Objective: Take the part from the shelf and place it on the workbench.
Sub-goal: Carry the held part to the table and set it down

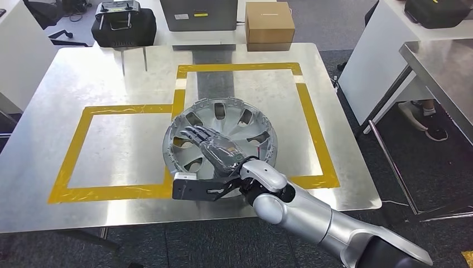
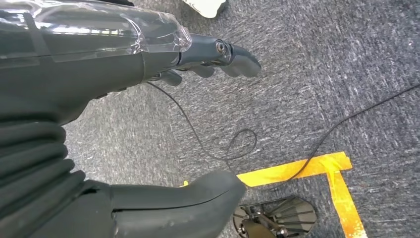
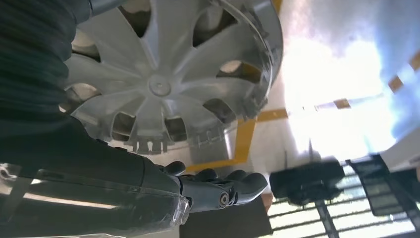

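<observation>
The hubcap is seen lying on the workbench, across the yellow tape (placement looks done). The right hand is stretched flat above it, fingers extended, nothing gripped; withdrawal towards 5 o'clock is judged to remain

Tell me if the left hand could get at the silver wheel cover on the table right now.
Probably not as it stands. The left hand hangs low over grey carpet, away from the silver wheel cover, and the right hand is stretched across it.
</observation>
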Available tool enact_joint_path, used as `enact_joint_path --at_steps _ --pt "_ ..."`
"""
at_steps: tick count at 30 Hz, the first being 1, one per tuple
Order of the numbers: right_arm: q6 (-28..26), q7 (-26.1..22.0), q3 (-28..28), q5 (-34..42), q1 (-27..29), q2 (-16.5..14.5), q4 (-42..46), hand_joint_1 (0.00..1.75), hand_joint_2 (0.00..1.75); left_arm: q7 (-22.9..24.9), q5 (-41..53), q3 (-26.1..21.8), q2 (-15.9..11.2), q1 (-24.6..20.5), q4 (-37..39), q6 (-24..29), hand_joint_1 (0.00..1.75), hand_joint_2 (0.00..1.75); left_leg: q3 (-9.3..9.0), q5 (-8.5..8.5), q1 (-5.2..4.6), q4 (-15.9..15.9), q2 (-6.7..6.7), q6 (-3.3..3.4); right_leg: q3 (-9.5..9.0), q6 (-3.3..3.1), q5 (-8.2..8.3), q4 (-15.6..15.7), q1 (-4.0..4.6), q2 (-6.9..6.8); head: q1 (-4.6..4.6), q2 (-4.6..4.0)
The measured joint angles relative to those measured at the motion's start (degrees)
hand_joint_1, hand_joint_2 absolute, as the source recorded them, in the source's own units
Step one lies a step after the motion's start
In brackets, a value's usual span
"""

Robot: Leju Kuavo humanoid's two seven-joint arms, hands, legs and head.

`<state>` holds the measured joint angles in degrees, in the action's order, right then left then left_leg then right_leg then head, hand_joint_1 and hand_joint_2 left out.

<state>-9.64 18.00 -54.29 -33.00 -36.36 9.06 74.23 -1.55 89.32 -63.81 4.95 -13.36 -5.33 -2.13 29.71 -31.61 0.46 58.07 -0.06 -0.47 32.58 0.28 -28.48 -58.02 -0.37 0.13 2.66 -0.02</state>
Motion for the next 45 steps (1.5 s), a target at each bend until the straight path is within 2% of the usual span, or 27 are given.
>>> enact_joint_path --at_steps 3,5,9,11,14,16,19,23,25,27,29,30,31,32,33,35,36,39,40,41,42,44,45 --pt "-4.41 -1.14 1.24 0.82 1.86 0.19 2.66 0.0 1.75 -0.51 -0.12 -0.03 -0.01 0.46 0.0 0.33 0.0 0.0 -0.01 0.0 0.0 0.0 -0.09 0.0 -0.01 0.0 -0.01 0.01 0.01 -0.04 -0.01 0.0" --pt "-8.25 -3.58 2.31 2.53 3.87 0.29 4.92 0.0 1.75 -1.0 -0.28 -0.04 -0.02 0.78 0.0 0.53 0.0 0.0 -0.01 0.0 0.0 0.01 -0.23 0.0 -0.03 0.01 -0.02 0.02 0.01 -0.13 0.0 0.0" --pt "-14.9 -10.68 5.13 8.8 9.05 0.45 11.3 0.0 1.75 -2.24 -0.71 -0.12 -0.1 1.83 0.0 1.17 0.0 0.0 0.01 -0.01 0.0 0.0 -0.42 0.01 -0.05 0.03 -0.04 0.06 0.01 -0.23 0.01 0.0" --pt "-16.72 -16.85 6.73 15.54 12.59 0.49 15.24 0.0 1.75 -3.2 -0.99 -0.2 -0.16 2.34 0.0 1.63 0.0 0.0 0.0 -0.02 0.0 0.0 -0.63 0.02 -0.08 0.09 -0.09 0.09 0.01 -0.35 -0.01 0.0" --pt "-16.57 -29.88 9.45 30.74 19.66 0.64 21.35 0.0 1.75 -4.52 -1.53 -0.35 -0.34 3.26 0.0 2.29 0.0 0.0 -0.02 -0.03 0.0 -0.01 -1.03 0.04 -0.22 0.22 -0.2 0.17 0.01 -0.64 0.01 0.0" --pt "-15.94 -36.58 11.77 38.97 24.53 1.01 24.97 0.0 1.75 -4.68 -1.83 -0.6 -0.5 3.87 0.0 2.47 0.0 0.0 -0.02 -0.04 0.0 -0.01 -1.17 0.06 -0.29 0.27 -0.25 0.22 0.01 -0.77 0.04 0.0" --pt "-15.32 -41.79 15.13 44.97 30.15 1.6 27.84 0.0 1.75 -4.24 -1.92 -1.26 -0.72 4.26 0.0 2.48 0.0 0.0 0.01 -0.21 -0.18 0.21 -1.25 0.38 -0.41 0.62 -0.14 0.46 -0.13 -0.83 -0.03 0.0" --pt "-14.73 -44.02 17.88 46.8 34.64 1.9 30.1 0.0 1.75 -4.27 -1.85 -1.92 -0.96 4.34 0.0 2.5 0.0 0.0 0.01 0.1 -0.39 0.2 -1.1 1.15 -0.59 1.26 0.3 0.65 -0.35 -0.8 -0.19 0.0" --pt "-14.69 -44.24 18.79 46.95 35.79 2.02 30.98 0.0 0.87 -4.47 -1.77 -2.04 -0.94 4.31 0.0 2.59 0.0 0.0 -0.18 0.91 -0.16 -0.53 -0.85 1.79 -0.29 1.66 -0.6 -0.16 -0.43 -0.65 -0.12 0.0" --pt "-14.69 -44.29 19.39 47.08 36.48 2.16 31.53 0.0 0.0 -4.63 -1.72 -2.06 -0.93 4.3 0.0 2.69 0.0 0.0 -0.21 1.48 0.08 -1.08 -0.57 2.29 1.6 1.95 -4.03 -4.91 -0.55 -0.46 0.37 0.0" --pt "-14.69 -44.3 19.78 47.23 37.06 2.26 31.72 0.0 0.0 -4.78 -1.7 -2.14 -0.96 4.36 0.0 2.85 0.0 0.0 0.0 1.64 0.01 -1.05 -0.45 2.49 4.4 2.26 -7.49 -12.19 -0.67 -0.38 0.89 0.0" --pt "-14.69 -44.3 20.01 47.29 37.31 2.31 31.79 0.0 0.0 -4.9 -1.67 -2.25 -0.97 4.39 0.0 2.97 0.0 0.0 0.08 1.68 -0.03 -1.0 -0.42 2.49 5.15 2.35 -7.94 -14.41 -0.69 -0.38 1.02 0.0" --pt "-14.69 -44.3 20.24 47.32 37.48 2.35 31.87 0.0 0.0 -5.02 -1.63 -2.38 -0.97 4.4 0.0 3.1 0.0 0.0 0.13 1.73 -0.05 -0.93 -0.41 2.47 4.96 2.35 -7.19 -14.55 -0.7 -0.38 1.09 0.0" --pt "-14.73 -44.3 20.45 47.36 37.56 2.37 32.0 0.0 0.0 -5.15 -1.57 -2.54 -0.95 4.39 0.0 3.21 0.0 0.0 0.15 1.76 -0.06 -0.86 -0.42 2.43 3.77 2.25 -5.47 -12.49 -0.69 -0.38 1.2 0.0" --pt "-14.8 -44.3 20.63 47.45 37.59 2.39 32.16 0.0 0.0 -5.24 -1.49 -2.7 -0.9 4.39 0.01 3.31 0.0 0.0 0.14 1.77 -0.08 -0.78 -0.42 2.34 1.83 2.03 -3.3 -8.75 -0.68 -0.38 1.37 0.0" --pt "-15.1 -44.3 20.91 47.85 37.62 2.44 32.48 0.0 0.0 -5.31 -1.34 -2.95 -0.69 4.35 0.01 3.44 0.0 0.0 0.34 1.86 -0.17 -0.65 -0.42 1.91 -1.78 1.32 -0.83 -1.68 -0.43 -0.34 1.56 0.0" --pt "-15.25 -44.34 21.08 48.13 37.68 2.45 32.65 0.0 0.0 -5.31 -1.27 -3.02 -0.58 4.34 0.01 3.49 0.0 0.0 0.51 2.0 -0.17 -0.6 -0.4 1.55 -2.63 0.98 -0.51 0.22 -0.26 -0.29 1.61 0.0" --pt "-15.41 -44.61 21.67 48.68 37.91 2.44 33.08 0.0 0.0 -5.25 -1.19 -3.1 -0.49 4.34 0.02 3.58 0.0 0.0 1.02 2.26 -0.06 -0.42 -0.2 0.44 -2.62 0.07 -0.25 1.39 -0.16 -0.25 1.56 0.0" --pt "-15.42 -44.72 21.82 48.73 37.98 2.46 33.17 0.0 0.0 -5.19 -1.16 -3.13 -0.49 4.34 0.02 3.59 0.0 0.0 1.29 1.51 -0.05 0.15 -0.13 0.16 -2.54 -0.36 0.05 1.74 -0.28 -0.34 1.44 0.0" --pt "-15.44 -44.84 21.94 48.75 38.05 2.47 33.27 0.0 0.0 -5.07 -1.11 -3.2 -0.5 4.33 0.02 3.6 0.0 0.0 1.86 0.0 -0.02 1.64 -0.09 -0.1 -2.36 -0.81 0.45 2.08 -0.42 -0.45 1.14 0.0" --pt "-15.48 -44.92 22.0 48.77 38.15 2.49 33.37 0.0 0.0 -4.91 -1.05 -3.3 -0.5 4.31 0.02 3.61 0.0 0.0 2.86 -2.2 0.06 4.3 -0.05 -0.34 -2.08 -1.13 0.83 2.29 -0.53 -0.57 0.73 0.0" --pt "-15.56 -44.98 22.09 48.81 38.36 2.51 33.53 0.0 0.0 -4.62 -0.87 -3.45 -0.5 4.29 0.02 3.62 0.0 0.0 5.49 -6.59 0.25 11.64 -0.03 -0.8 -1.05 -1.31 1.43 2.12 -0.53 -0.64 -0.12 0.0" --pt "-15.6 -44.98 22.14 48.83 38.44 2.54 33.55 0.0 0.0 -4.52 -0.81 -3.49 -0.51 4.3 0.02 3.63 0.0 0.0 6.26 -7.58 0.38 14.29 -0.02 -1.01 -0.46 -1.22 1.74 1.94 -0.55 -0.66 -0.39 0.0"
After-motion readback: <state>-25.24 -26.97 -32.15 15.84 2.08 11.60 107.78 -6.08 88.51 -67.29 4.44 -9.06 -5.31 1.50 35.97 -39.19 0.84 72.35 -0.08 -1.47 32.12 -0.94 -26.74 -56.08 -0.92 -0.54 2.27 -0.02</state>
